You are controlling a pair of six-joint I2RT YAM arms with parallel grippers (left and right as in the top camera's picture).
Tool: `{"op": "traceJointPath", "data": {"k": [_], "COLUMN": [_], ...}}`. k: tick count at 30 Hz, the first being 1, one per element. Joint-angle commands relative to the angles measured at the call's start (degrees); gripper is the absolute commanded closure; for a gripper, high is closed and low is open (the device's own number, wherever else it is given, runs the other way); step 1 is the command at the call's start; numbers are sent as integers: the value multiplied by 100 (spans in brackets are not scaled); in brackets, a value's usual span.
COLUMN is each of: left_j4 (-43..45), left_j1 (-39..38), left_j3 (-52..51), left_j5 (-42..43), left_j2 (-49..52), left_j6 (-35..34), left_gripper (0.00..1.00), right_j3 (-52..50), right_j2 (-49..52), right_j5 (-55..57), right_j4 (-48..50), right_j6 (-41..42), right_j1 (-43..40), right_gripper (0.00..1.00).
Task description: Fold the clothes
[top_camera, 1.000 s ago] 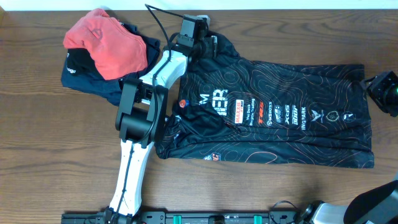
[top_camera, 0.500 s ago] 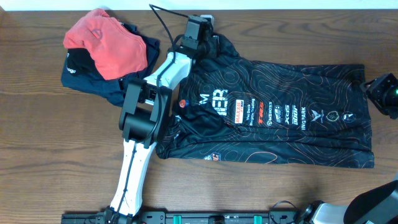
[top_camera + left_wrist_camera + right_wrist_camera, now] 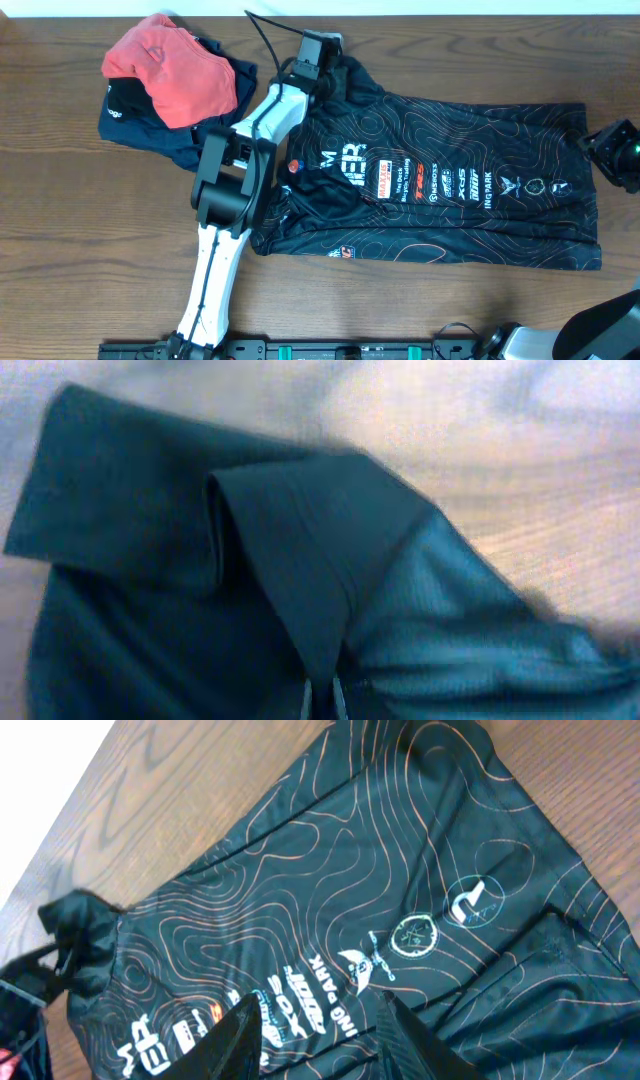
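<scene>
The clothes, a black jersey point(image 3: 450, 190) with orange contour lines and white lettering, lie spread flat across the table. My left gripper point(image 3: 322, 62) sits at the jersey's far left corner, by the sleeve. In the left wrist view a pointed fold of dark fabric point(image 3: 300, 560) runs down into the left gripper point(image 3: 322, 698), whose jaws are shut on it. My right gripper point(image 3: 615, 148) hovers at the jersey's right hem. In the right wrist view the right gripper point(image 3: 320, 1040) stands open above the logo rows of the jersey point(image 3: 350, 870), holding nothing.
A coral-red garment point(image 3: 170, 70) is heaped on a navy garment point(image 3: 140, 125) at the back left. My left arm point(image 3: 230, 180) stretches from the front edge over the jersey's left side. Bare wooden table point(image 3: 80, 250) surrounds the clothes.
The left gripper moved slightly down at the jersey's far corner and closed on the fabric. The right gripper narrowed a little and barely moved.
</scene>
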Motion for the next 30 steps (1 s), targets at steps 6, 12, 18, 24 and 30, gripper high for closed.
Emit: {"op": "traceJointPath", "data": {"k": [6, 12, 18, 24, 30], "left_j4": [-1381, -2059, -2457, -2586, -2645], "left_j1": [-52, -61, -81, -160, -179], "left_j3": [74, 74, 74, 74, 74], "left_j5": [-542, -656, -651, -654, -654], "left_j2": [-1681, -2188, -2291, -2291, -2288], "left_j6": [1012, 1134, 1130, 1132, 1130], "left_gripper": [94, 94, 94, 94, 94], "right_j3": [48, 48, 48, 48, 57], "right_j2": [2, 155, 935, 2225, 3185], "right_j5": [127, 800, 800, -507, -730], "right_j4": [549, 1478, 2131, 3163, 4334], "right_j6": [-74, -74, -76, -243, 236], "right_j1": [48, 48, 79, 190, 481], "right_gripper": [62, 62, 62, 54, 51]}}
